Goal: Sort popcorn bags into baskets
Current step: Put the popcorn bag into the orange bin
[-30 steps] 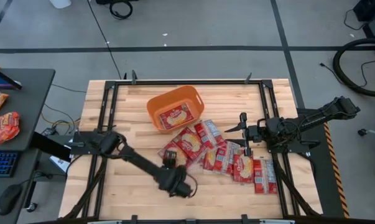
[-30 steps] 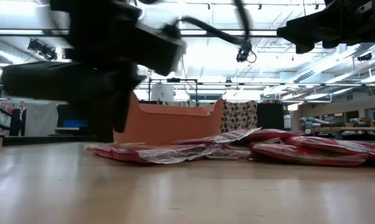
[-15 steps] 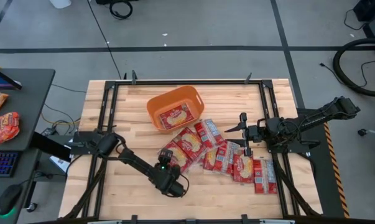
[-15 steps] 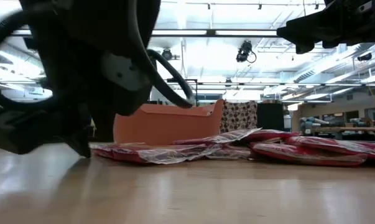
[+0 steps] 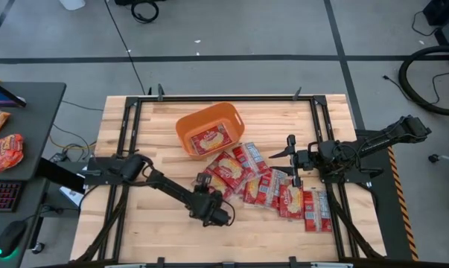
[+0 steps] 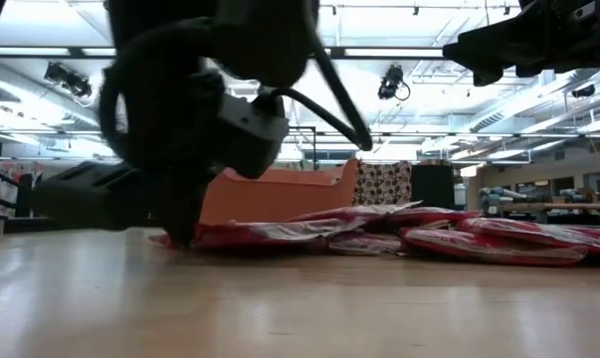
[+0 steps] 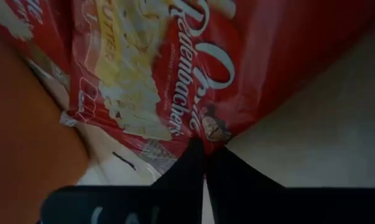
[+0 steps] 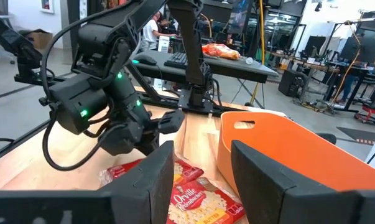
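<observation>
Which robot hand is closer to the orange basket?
Left. The left gripper sits at the packet pile's near-left edge, fingers pinched on a popcorn bag. The right gripper hovers farther off, over the right part of the pile.

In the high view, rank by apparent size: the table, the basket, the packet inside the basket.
1. Table, largest by far.
2. Basket, wider than one packet.
3. Packet in the basket, smallest, covering only part of the floor.
The overhead camera leaves this ranking clear.

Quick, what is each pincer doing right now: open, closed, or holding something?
Left pincer: closed on the corner of a popcorn bag.
Right pincer: open, holding nothing, off to the table's right side.
</observation>
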Controlling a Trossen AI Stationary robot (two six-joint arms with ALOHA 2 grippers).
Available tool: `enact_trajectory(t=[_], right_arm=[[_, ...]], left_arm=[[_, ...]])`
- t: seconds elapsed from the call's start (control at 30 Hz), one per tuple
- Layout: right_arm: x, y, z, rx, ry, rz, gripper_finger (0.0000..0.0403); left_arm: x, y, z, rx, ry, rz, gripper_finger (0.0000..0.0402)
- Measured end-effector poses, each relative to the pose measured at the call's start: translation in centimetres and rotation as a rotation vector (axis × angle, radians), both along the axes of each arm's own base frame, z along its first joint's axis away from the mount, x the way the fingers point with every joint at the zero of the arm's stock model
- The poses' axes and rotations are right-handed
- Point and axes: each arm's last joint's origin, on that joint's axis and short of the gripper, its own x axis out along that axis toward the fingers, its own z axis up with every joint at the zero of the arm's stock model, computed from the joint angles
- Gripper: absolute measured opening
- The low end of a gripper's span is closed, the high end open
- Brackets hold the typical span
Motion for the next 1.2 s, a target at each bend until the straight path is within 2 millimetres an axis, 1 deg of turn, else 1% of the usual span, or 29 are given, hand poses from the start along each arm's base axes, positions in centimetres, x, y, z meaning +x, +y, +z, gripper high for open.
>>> enact_trajectory(t=[0.1,0.23,0.3,0.4,0.5,0.63,0.73,0.83,0.97,1.07,1.2], right_arm=[[0.0,0.0,0.0,0.000,0.000,0.000,0.0164],[0.0,0.0,0.0,0.000,0.000,0.000,0.0164],[0.0,0.0,0.0,0.000,0.001,0.000,0.0164],[0.0,0.0,0.0,0.000,0.001,-0.001,0.0164],[0.0,0.0,0.0,0.000,0.001,-0.001,0.0164],[0.0,0.0,0.0,0.000,0.002,-0.001,0.0164],[0.0,0.0,0.0,-0.001,0.002,-0.001,0.0164],[0.0,0.0,0.0,0.000,0.001,-0.001,0.0164],[0.0,0.0,0.0,0.000,0.002,-0.001,0.0164],[0.0,0.0,0.0,0.000,0.003,0.000,0.0164],[0.0,0.0,-0.1,0.000,0.006,0.000,0.0164]], left_arm=[[1.0,0.0,1.9,-0.054,0.015,0.041,0.0010],[2.3,0.3,6.2,-0.146,0.018,0.116,0.0009],[3.1,0.7,8.6,-0.209,-0.013,0.175,0.0009],[3.8,1.8,12.0,-0.276,-0.061,0.278,0.0009],[4.6,3.0,14.9,-0.323,-0.185,0.346,0.0009],[5.2,5.1,17.6,-0.332,-0.308,0.409,0.0009],[5.8,7.2,18.1,-0.267,-0.367,0.444,0.0009],[6.1,9.6,17.7,-0.218,-0.367,0.489,0.0009],[6.5,13.4,16.9,-0.165,-0.354,0.575,0.0009],[6.5,16.3,15.8,-0.160,-0.307,0.636,0.0008],[5.8,20.1,13.2,-0.146,-0.189,0.704,0.0008]])
